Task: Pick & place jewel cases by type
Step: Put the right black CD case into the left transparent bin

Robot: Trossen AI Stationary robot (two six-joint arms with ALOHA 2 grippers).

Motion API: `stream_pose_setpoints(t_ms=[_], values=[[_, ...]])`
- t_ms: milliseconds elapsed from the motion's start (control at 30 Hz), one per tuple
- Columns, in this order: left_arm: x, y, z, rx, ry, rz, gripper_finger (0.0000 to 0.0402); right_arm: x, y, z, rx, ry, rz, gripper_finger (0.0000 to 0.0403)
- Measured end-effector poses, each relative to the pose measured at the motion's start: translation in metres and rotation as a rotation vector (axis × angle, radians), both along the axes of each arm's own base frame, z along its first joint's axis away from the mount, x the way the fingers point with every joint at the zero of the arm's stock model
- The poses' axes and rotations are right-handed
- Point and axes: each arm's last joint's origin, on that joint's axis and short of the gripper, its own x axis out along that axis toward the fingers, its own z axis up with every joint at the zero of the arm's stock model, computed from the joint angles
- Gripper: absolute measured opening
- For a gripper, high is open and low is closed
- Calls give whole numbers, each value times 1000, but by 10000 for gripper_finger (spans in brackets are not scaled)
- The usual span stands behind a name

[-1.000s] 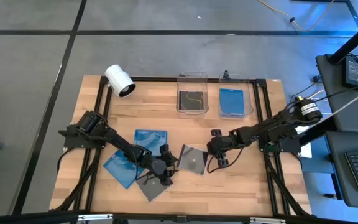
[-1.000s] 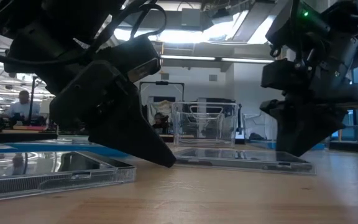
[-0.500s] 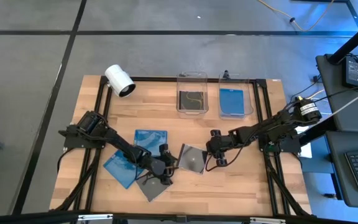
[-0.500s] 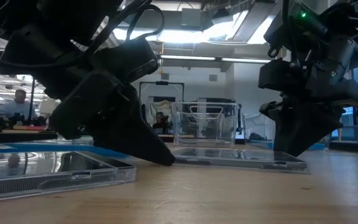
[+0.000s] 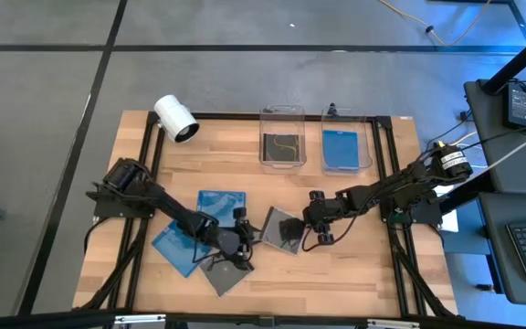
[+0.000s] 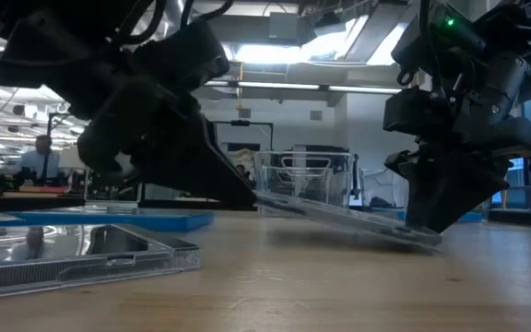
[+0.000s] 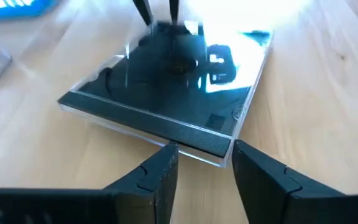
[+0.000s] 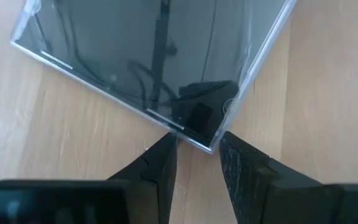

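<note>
A dark jewel case [image 5: 283, 231] lies tilted between my two grippers in the middle of the table. My left gripper [image 5: 247, 239] is partly closed on its left corner and my right gripper [image 5: 310, 227] on its right corner. Two blue jewel cases [image 5: 222, 201] [image 5: 173, 247] and another dark one [image 5: 223, 274] lie flat on the wood to the left. At the far edge, one clear bin [image 5: 281, 137] holds a dark case and the other [image 5: 345, 146] a blue one. My left gripper has the case's left corner [image 7: 219, 152] between its two fingers, coming slantwise down from the table's left. That end is raised off the wood [image 6: 261, 201]. My right gripper straddles the opposite corner [image 8: 209, 144], one finger against each edge, pointing steeply down from the right. That end [image 6: 422, 238] rests on the table.
A white cylindrical camera [image 5: 176, 119] lies at the far left corner. The black frame rails [image 5: 386, 183] run along the table's sides. Bare wood shows at the near right [image 5: 354, 274]. People sit in the room beyond the table [image 6: 40, 157].
My left gripper has gone up, taking the left end of the dark case with it, so the case now slopes down toward the right. The end at my right gripper has stayed on the table.
</note>
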Motion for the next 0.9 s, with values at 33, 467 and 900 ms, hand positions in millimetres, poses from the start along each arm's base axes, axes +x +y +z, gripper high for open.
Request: stream_pose_setpoints(t_ms=[33,467,900], values=[[0,0,1,3,-3,-3,142,0,0,0,1,-2,0,124],[3,-4,11,16,-79,-37,141,1,0,0,-1,-16,8,124],[7,-8,21,91,-154,-79,141,1,0,0,1,-17,2,124]])
